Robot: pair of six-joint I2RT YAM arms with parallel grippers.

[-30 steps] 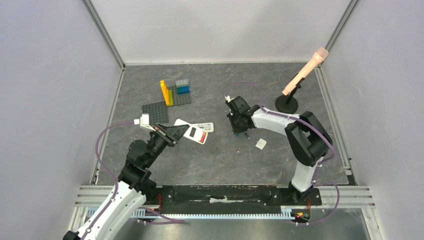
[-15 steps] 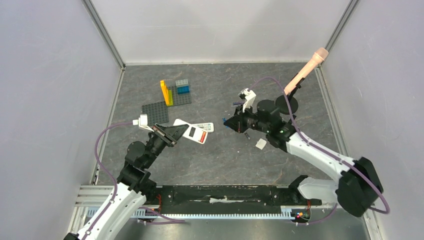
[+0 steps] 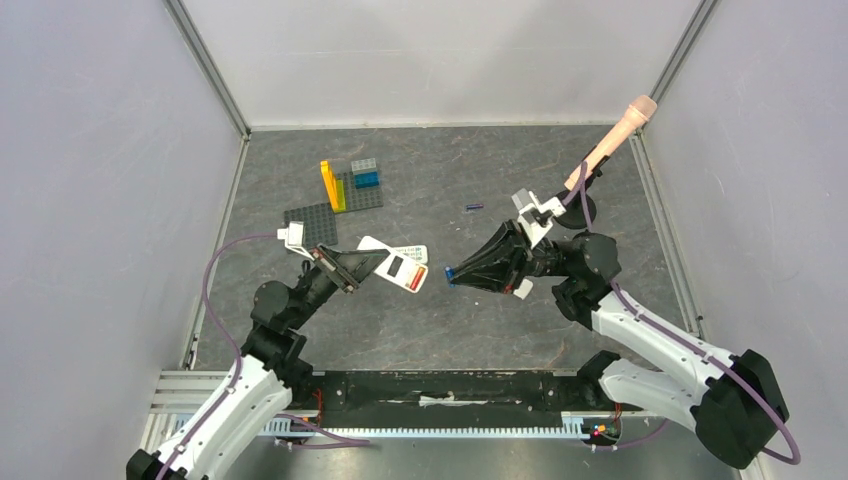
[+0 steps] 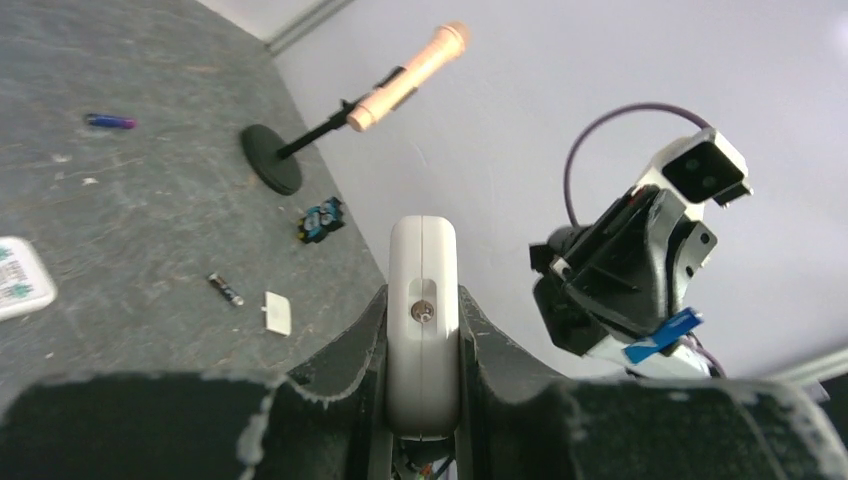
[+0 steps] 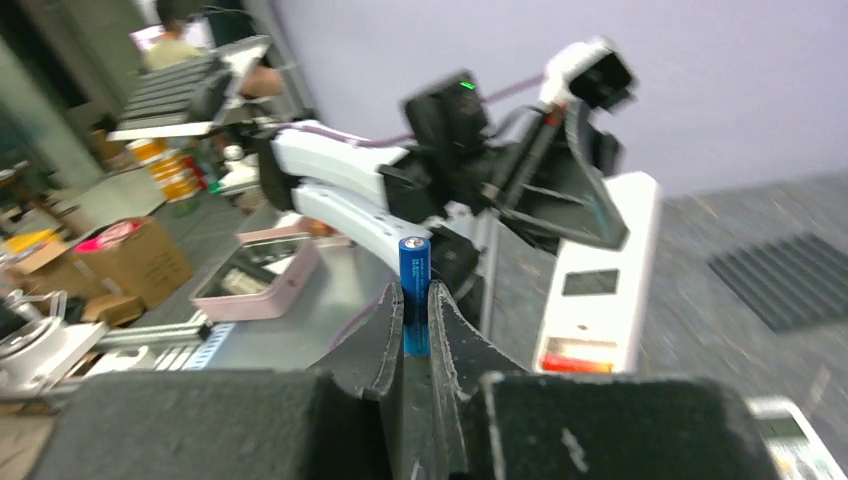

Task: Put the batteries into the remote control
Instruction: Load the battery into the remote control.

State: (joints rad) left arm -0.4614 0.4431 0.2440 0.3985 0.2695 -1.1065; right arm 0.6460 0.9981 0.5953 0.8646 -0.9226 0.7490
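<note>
So that the blue battery [image 5: 414, 282] can enter, we clamp the remote [image 3: 402, 270] in the left gripper [image 4: 423, 332]; the right gripper [image 5: 415, 330] pinches the battery, which protrudes past its fingertips, near the remote.

Your top view is evenly lit by soft light from above, and the grey table [image 3: 440, 320] carries only faint, soft-edged shadows. In your left wrist view the white remote [image 4: 422, 320] is bright and sharp, while the dark near foreground blurs and the picture bends at its edges. In your right wrist view the blue battery [image 5: 414, 285] is crisp; everything far behind it smears.
</note>
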